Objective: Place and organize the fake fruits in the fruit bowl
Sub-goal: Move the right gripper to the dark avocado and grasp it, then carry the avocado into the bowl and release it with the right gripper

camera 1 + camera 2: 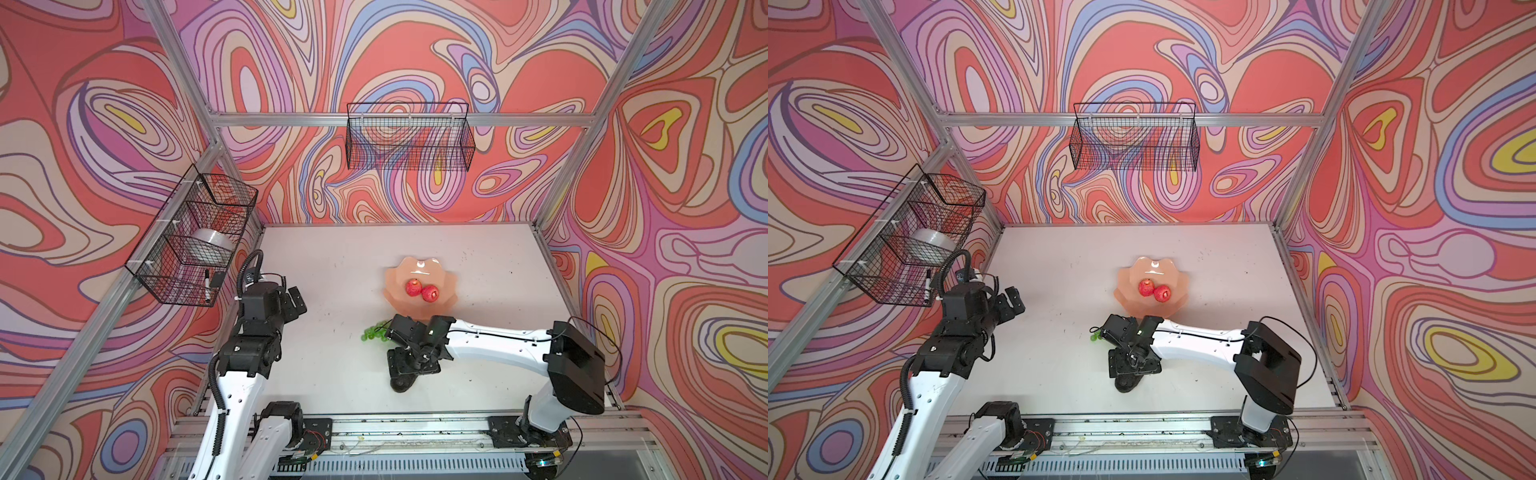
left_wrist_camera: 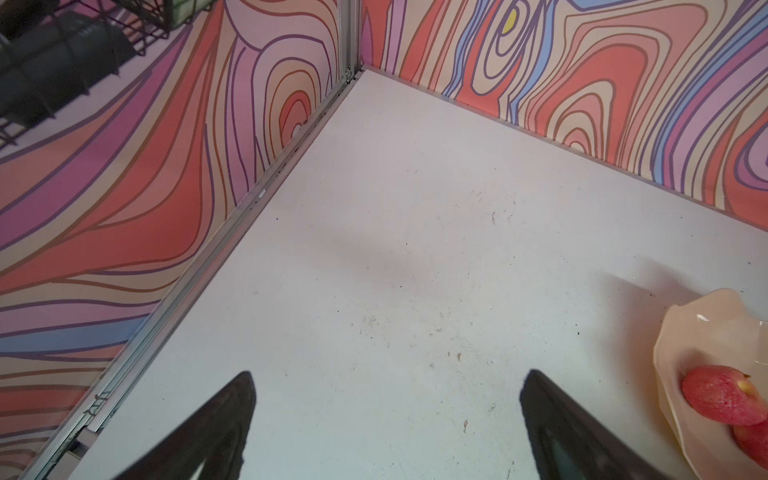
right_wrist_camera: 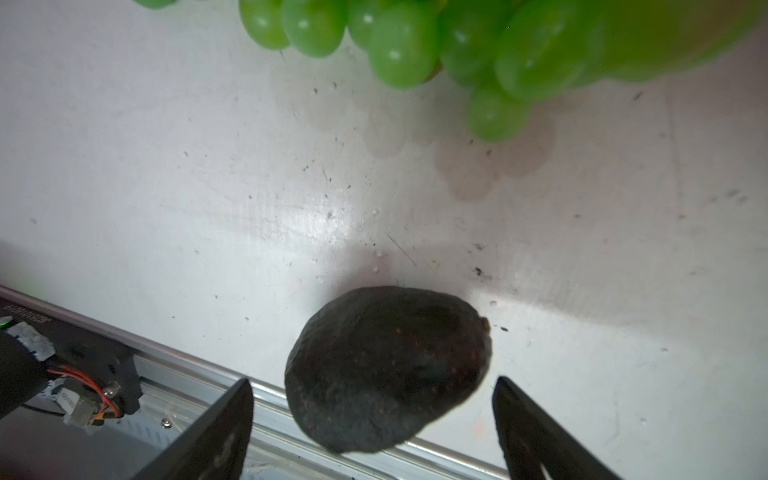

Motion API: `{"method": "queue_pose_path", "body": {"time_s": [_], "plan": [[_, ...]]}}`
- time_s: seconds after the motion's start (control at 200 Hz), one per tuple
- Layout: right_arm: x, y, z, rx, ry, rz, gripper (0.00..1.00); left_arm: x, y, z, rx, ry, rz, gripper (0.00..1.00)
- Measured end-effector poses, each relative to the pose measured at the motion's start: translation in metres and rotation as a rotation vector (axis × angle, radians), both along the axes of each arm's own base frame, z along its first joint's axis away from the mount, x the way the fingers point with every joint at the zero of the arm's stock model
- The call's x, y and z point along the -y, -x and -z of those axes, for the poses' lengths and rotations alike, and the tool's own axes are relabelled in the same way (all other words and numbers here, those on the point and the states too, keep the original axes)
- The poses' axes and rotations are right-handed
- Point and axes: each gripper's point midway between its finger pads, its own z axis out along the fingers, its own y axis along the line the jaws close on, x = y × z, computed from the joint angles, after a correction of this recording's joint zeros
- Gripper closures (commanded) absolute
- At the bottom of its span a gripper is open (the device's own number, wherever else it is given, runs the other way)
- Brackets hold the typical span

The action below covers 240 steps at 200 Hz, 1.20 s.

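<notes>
**Status.** In both top views the fruit bowl (image 1: 440, 301) sits right of the table (image 1: 332, 257) centre and holds the two red apples (image 1: 421, 289), which touch each other. The grapes (image 1: 373, 332) and the avocado (image 1: 402, 385) lie on the table below the bowl in the frame, outside it.

**Fingers.** In the right wrist view the right fingers (image 3: 220, 432) stand open, one on each side of the avocado (image 3: 386, 374), with a gap visible on both sides. Nothing is gripped. The left fingers (image 2: 208, 432) are spread wide over bare table at the left of the frame, and they hold nothing.

**Step in hand.** By the look of it, this is the pick of the avocado.

**Next move.** Centre the fingers on the broadest part of the avocado. Close firmly, because the rounded skin may slip or roll. Lift clear of the grapes (image 3: 415, 41) just beside it. Carry the avocado up-frame to the bowl and set it in the free area beside the apples.
</notes>
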Motion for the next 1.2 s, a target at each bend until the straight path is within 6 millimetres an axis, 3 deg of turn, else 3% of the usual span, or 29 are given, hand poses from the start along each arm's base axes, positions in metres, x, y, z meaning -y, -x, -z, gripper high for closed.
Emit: {"method": "queue_pose_path", "body": {"time_s": [0.215, 0.396, 0.576, 0.736, 0.866, 0.961, 1.037, 1.107, 1.202], "plan": [[-0.005, 0.007, 0.019, -0.056, 0.020, -0.018, 0.09, 0.000, 0.002, -0.003, 0.012, 0.001, 0.001, 0.00], [-0.008, 0.005, 0.035, -0.068, 0.056, -0.031, 0.23, 0.000, 0.003, -0.005, 0.019, 0.001, 0.001, 0.00], [-0.006, 0.001, 0.036, -0.042, 0.071, -0.036, 0.44, -0.001, 0.003, -0.004, 0.019, 0.001, -0.003, 0.00], [0.003, -0.011, 0.025, 0.026, 0.130, -0.049, 0.49, -0.001, 0.003, -0.003, 0.016, 0.001, -0.005, 0.00], [0.004, -0.040, -0.025, 0.140, 0.111, -0.066, 0.50, -0.001, 0.003, -0.003, 0.015, 0.001, -0.005, 0.00], [0.012, -0.082, -0.073, 0.257, 0.055, -0.035, 0.50, -0.002, 0.003, -0.003, 0.016, 0.003, -0.006, 0.00], [0.026, -0.116, -0.099, 0.334, 0.047, -0.002, 0.50, -0.002, 0.003, -0.003, 0.016, 0.006, -0.009, 0.00], [0.037, -0.146, -0.111, 0.393, 0.065, 0.014, 0.50, -0.003, 0.003, -0.003, 0.017, 0.008, -0.013, 0.00], [0.041, -0.177, -0.108, 0.442, 0.123, -0.014, 0.51, -0.003, 0.003, -0.003, 0.018, 0.008, -0.014, 0.00]]}}
